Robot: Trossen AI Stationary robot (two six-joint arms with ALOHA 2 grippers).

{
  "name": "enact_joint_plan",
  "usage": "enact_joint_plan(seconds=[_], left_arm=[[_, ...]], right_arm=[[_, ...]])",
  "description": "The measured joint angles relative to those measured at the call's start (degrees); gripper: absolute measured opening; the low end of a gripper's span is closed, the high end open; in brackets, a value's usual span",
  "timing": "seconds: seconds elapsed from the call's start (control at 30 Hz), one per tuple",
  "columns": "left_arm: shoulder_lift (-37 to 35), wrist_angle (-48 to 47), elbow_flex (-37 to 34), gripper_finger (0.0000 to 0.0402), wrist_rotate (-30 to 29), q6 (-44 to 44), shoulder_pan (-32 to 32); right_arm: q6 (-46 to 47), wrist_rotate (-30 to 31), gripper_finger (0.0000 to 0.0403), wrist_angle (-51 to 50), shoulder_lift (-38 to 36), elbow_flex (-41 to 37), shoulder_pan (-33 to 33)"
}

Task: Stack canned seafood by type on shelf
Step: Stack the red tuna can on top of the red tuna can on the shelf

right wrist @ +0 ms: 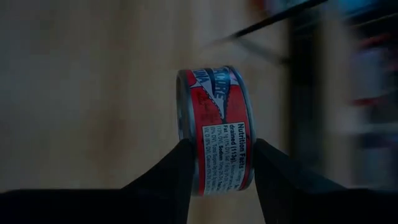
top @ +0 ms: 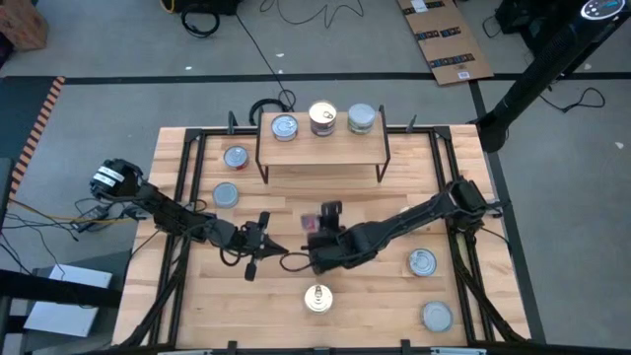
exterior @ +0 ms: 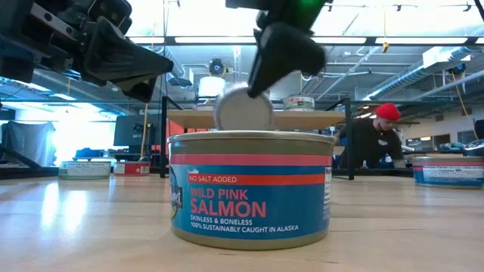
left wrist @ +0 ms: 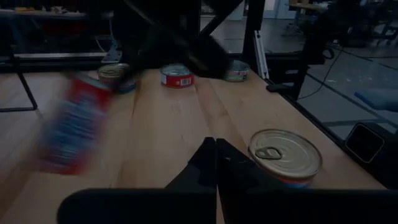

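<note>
Salmon tin (exterior: pixel 250 189) "WILD PINK SALMON", red tin (right wrist: pixel 216 129) "Nutrition Facts"

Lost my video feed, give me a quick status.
Right gripper shut on red can, mid-table. Left gripper shut, empty, beside it. Shelf holds three cans. Salmon can near front edge, nothing blocking.

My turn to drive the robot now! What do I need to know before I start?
Right gripper: shut on a red-labelled can, held on its side above the table's middle.
Left gripper: shut, empty, waiting left of centre.
Shelf: three cans on top already.
Loose on the table: two cans left of the shelf, the salmon can at the front, three cans on the right.
Left to do: put the held can on the shelf with its kind, then the six others.
</note>
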Motion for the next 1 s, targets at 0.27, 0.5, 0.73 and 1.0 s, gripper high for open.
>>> enact_joint_plan(seconds=[0.27, 0.5, 0.73, 1.0], left_arm=[[0.0, 0.0, 0.0, 0.0001, -0.9, 0.0, -0.5], [0.0, 0.1, 0.0, 0.0001, -0.9, 0.5, -0.5], [0.0, 1.3, 0.0, 0.0001, -0.9, 1.3, -0.5], [0.0, 1.3, 0.0, 0.0001, -0.9, 1.7, -0.5]], right_arm=[[-26.9, 14.7, 0.0142, 16.6, -0.1, 0.0, -8.6], [-50.1, 11.3, 0.014, 38.3, -0.1, -0.1, -17.1], [-62.4, 2.6, 0.0106, 48.1, -0.1, -0.1, -23.4], [-64.6, 4.4, 0.0059, 48.5, -0.1, 0.3, -23.5]])
